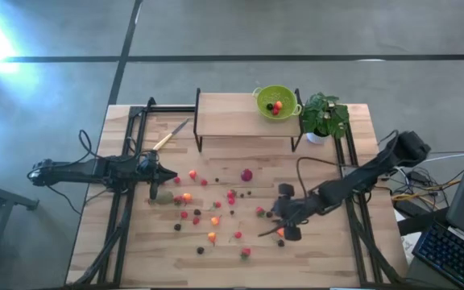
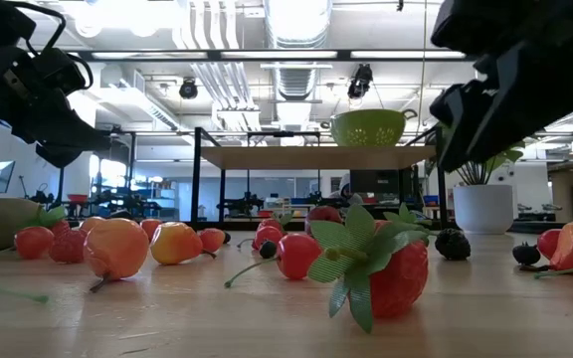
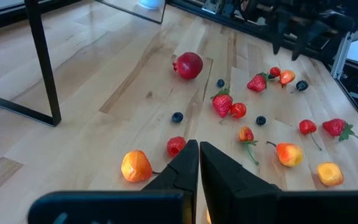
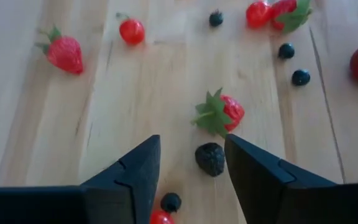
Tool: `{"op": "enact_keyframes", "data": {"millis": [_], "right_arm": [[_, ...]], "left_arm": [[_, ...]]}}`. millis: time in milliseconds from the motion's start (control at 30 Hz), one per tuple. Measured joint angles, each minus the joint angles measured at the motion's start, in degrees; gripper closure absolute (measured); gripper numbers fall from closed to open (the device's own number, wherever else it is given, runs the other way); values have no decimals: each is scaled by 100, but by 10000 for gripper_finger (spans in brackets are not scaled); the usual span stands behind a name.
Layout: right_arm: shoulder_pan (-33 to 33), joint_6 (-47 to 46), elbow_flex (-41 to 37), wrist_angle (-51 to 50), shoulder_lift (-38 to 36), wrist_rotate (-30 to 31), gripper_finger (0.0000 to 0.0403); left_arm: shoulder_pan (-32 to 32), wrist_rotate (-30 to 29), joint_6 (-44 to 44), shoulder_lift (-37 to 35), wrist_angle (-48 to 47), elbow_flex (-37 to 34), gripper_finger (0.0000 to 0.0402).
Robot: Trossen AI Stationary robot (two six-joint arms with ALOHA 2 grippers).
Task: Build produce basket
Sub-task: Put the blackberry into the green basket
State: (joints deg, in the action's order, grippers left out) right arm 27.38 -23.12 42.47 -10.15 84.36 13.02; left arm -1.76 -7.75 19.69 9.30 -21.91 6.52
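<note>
The lime-green produce basket (image 1: 276, 101) stands on a small raised wooden shelf (image 1: 232, 114) at the table's far side, with a few small fruits inside. Produce lies scattered over the table's middle: red strawberries, orange fruits, dark berries, and a brownish-green kiwi (image 1: 164, 196). My right gripper (image 4: 191, 155) is open, slanting down over the table's right part (image 1: 279, 225). A dark blackberry (image 4: 211, 158) lies on the wood between its fingertips, and a strawberry (image 4: 221, 114) lies just beyond. My left gripper (image 3: 199, 149) is shut and holds nothing, at the left (image 1: 170, 178) above the kiwi.
A potted plant (image 1: 323, 117) stands right of the shelf. A yellow-handled knife (image 1: 170, 135) lies at the far left. Black frame rails run along both sides of the table (image 1: 119, 201). A larger dark red fruit (image 1: 246, 174) sits mid-table. The near strip of the tabletop holds few fruits.
</note>
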Motion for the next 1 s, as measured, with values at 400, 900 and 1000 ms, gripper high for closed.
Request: {"op": "enact_keyframes", "data": {"millis": [400,900,1000], "right_arm": [[-74,60,108,-6,712,63,207],[-265,54,116,115,1292,68,173],[-280,57,123,208,1369,66,183]], "left_arm": [[2,0,-1,32,44,0,380],[2,0,-1,30,44,0,381],[1,0,0,30,44,0,380]]}}
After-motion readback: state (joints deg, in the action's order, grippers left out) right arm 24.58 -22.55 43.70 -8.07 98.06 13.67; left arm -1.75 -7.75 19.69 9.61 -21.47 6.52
